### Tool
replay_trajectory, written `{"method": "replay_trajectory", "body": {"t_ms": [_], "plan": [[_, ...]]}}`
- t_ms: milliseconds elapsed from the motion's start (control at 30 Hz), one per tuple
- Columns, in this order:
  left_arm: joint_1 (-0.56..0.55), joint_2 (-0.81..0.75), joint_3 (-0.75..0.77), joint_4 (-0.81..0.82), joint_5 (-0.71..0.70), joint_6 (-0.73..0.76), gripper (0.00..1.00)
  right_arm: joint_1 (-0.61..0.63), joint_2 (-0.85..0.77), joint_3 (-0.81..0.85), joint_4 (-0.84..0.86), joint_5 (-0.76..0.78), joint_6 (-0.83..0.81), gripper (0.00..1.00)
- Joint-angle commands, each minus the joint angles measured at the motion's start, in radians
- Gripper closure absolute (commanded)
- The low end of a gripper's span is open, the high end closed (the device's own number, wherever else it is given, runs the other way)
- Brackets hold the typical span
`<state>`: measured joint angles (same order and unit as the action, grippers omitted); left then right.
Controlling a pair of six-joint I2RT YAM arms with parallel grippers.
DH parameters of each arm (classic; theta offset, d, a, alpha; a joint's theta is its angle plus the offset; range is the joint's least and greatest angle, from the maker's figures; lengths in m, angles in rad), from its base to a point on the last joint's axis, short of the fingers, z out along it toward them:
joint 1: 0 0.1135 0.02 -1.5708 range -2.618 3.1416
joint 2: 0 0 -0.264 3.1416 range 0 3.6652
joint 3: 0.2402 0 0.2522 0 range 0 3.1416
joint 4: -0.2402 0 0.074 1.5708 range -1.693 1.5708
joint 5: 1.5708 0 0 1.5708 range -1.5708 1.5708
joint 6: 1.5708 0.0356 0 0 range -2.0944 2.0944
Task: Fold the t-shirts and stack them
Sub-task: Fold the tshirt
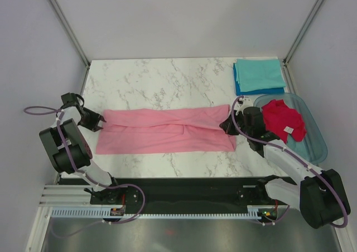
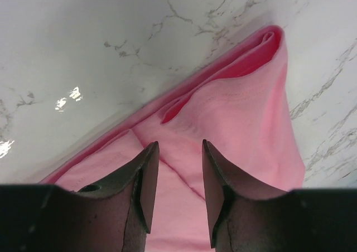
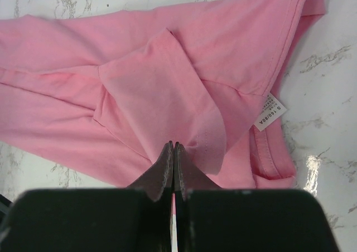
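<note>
Writing: you can read one sewn-in label (image 3: 270, 111) at the neck seam of the pink t-shirt (image 3: 167, 57). Its large print looks like "S 160/80A", and the finer lines under it are too small to read.
Other tag: the red t-shirt (image 1: 283, 120) carries a small white tag (image 1: 289, 130). Any print on it is too small for you to make out.
Count of shirts: you have four, one pink, one red, one teal t-shirt (image 1: 257, 73) and one blue t-shirt (image 1: 259, 90).
Count of the rest: two hands and one clear bluish tub (image 1: 312, 146).
Pink shirt, place: it lies near the middle of the marble tabletop (image 1: 167, 76), folded into a long narrow strip.
Pink shirt, axis: the long axis runs left to right between your two arms. The neck end with the label is at the right.
Red shirt, place: it sits crumpled in the tub at the right edge.
Teal and blue, place: they are folded at the far right corner. The teal one lies on top, with the blue one showing along its near and left edges.
Left hand (image 2: 177, 151): your fingers stand apart at the strip's left end, with pink cloth under the gap. You cannot tell whether they touch it.
Right hand (image 3: 173, 146): your fingers are pressed together at the right end, and a thin sliver of pink cloth shows pinched between them.
</note>
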<state>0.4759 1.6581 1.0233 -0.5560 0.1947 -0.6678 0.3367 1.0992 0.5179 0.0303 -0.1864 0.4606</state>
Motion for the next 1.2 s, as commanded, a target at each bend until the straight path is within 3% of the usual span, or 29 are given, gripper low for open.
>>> {"method": "replay_trajectory", "body": {"t_ms": [0,333,433,600,833,933,1067,1167], "plan": [[0.000,0.011,0.004,0.060,0.022,-0.050,0.56,0.005,-0.004,0.001,0.039,-0.010,0.009,1.00],[0.000,0.086,0.006,0.094,0.043,-0.059,0.60,0.021,0.016,-0.001,0.053,0.007,0.023,1.00],[0.000,0.086,0.017,0.096,0.045,-0.047,0.69,0.027,0.014,0.004,0.040,0.019,0.020,1.00],[0.001,0.058,0.040,0.096,0.035,-0.029,0.97,0.028,-0.007,0.031,-0.015,0.053,0.003,1.00],[0.001,0.042,0.080,0.068,0.055,0.005,0.98,0.028,-0.059,0.065,-0.073,0.068,-0.010,1.00],[0.001,0.035,0.100,0.044,0.031,0.019,0.89,0.028,-0.068,0.068,-0.095,0.081,-0.017,1.00],[0.000,0.028,0.098,0.038,0.023,0.036,0.98,0.028,-0.073,0.062,-0.095,0.077,-0.011,1.00],[0.001,0.031,0.095,0.036,0.025,0.043,0.98,0.028,-0.079,0.063,-0.098,0.079,-0.007,1.00]]}}
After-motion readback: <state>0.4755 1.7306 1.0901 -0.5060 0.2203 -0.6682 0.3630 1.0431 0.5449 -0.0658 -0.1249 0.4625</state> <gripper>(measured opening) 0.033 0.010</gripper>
